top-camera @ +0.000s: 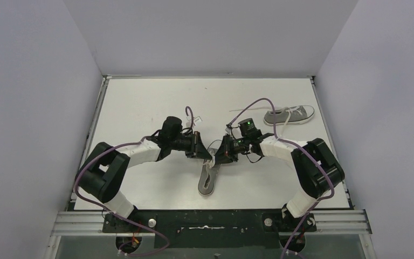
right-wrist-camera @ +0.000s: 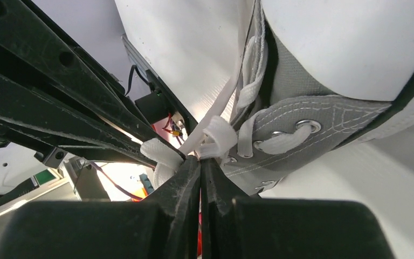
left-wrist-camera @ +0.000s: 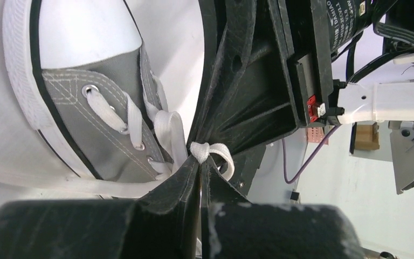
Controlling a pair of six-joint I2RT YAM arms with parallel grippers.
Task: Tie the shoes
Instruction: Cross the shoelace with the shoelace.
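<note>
Jaws of my left gripper [left-wrist-camera: 200, 162] and right gripper [right-wrist-camera: 199, 161] each pinch white lace [left-wrist-camera: 222, 153] above a small grey canvas sneaker [top-camera: 207, 182] at mid table [top-camera: 140, 102]; the second sneaker [top-camera: 291, 114] lies far right.

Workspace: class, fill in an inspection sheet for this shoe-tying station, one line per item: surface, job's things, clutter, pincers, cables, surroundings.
Surface: white table, bare around the arms.
Job's things: near shoe between the arms, with its lace pulled up; far shoe at the far right, untied.
Clutter: nothing seen.
Pincers: left pincer and right pincer meet tip to tip over the near shoe, both shut on the lace.
Cables: purple cables loop along both arms.
Surroundings: plain walls on three sides; metal rail at the near edge.
</note>
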